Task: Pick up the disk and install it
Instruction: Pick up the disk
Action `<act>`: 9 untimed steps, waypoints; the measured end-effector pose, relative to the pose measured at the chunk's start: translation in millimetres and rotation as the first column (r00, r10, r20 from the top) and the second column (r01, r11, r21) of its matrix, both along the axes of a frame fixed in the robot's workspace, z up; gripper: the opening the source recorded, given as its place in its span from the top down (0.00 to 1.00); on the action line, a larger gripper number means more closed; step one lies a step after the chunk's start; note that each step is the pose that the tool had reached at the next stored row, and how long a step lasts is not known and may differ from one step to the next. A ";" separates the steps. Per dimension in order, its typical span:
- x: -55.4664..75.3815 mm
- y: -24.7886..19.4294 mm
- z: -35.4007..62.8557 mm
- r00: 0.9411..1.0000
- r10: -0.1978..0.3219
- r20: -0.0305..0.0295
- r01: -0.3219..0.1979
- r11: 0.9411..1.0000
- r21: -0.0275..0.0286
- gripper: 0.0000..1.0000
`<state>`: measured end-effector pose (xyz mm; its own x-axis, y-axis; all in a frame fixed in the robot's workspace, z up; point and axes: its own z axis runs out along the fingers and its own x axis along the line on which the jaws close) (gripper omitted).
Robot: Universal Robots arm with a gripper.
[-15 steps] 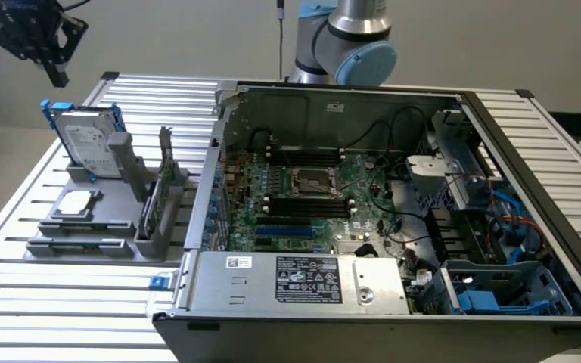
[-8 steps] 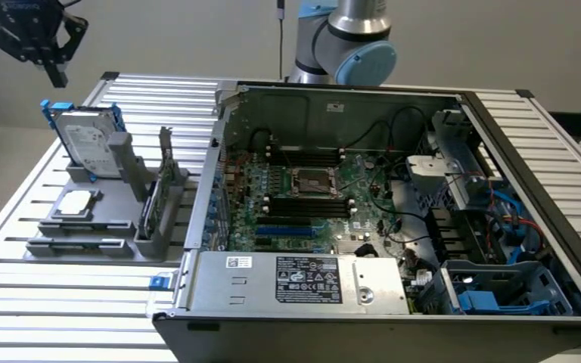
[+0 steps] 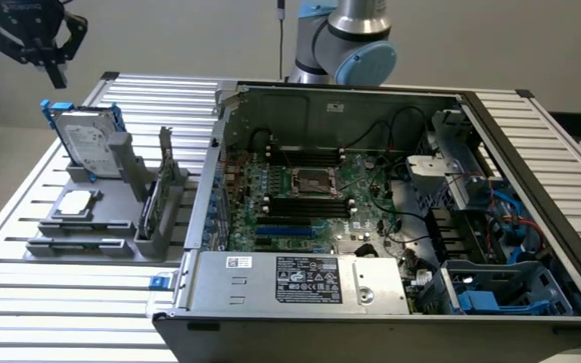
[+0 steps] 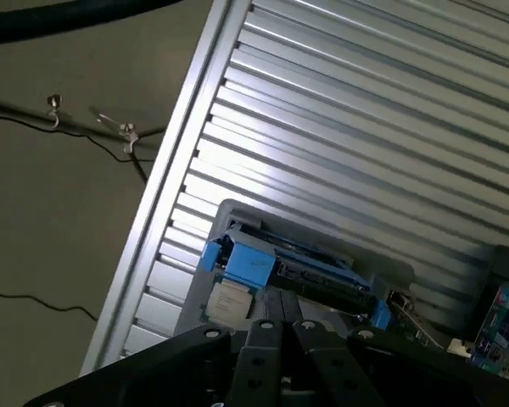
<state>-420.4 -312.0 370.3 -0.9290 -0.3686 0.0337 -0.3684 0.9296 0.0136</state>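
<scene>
Blue-framed and upright, the disk [image 3: 84, 144] stands in the grey holder [image 3: 81, 246] on the slatted table [image 3: 38, 306] beside the open computer case [image 3: 351, 102], and I see my gripper [image 3: 57, 78] closed up empty, hanging clear above it.

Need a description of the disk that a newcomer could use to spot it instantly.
On the exterior view's left of the open computer case, a grey parts rack sits on the slatted table. The disk stands upright at the rack's far end: silver, white label, blue frame, unlike the flat square chip before it and the thin card on edge beside it.
</scene>
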 end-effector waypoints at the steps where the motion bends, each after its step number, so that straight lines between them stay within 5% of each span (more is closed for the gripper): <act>1: 0.0 0.0 -0.4 1.000 0.018 0.000 -0.018 1.000 0.000 0.89; 9: 0.0 0.0 -3.3 0.987 0.163 0.000 -0.163 0.987 0.000 0.89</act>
<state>-420.5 -312.0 367.0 -0.8563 -0.5154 0.0337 -0.5152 0.8569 0.0136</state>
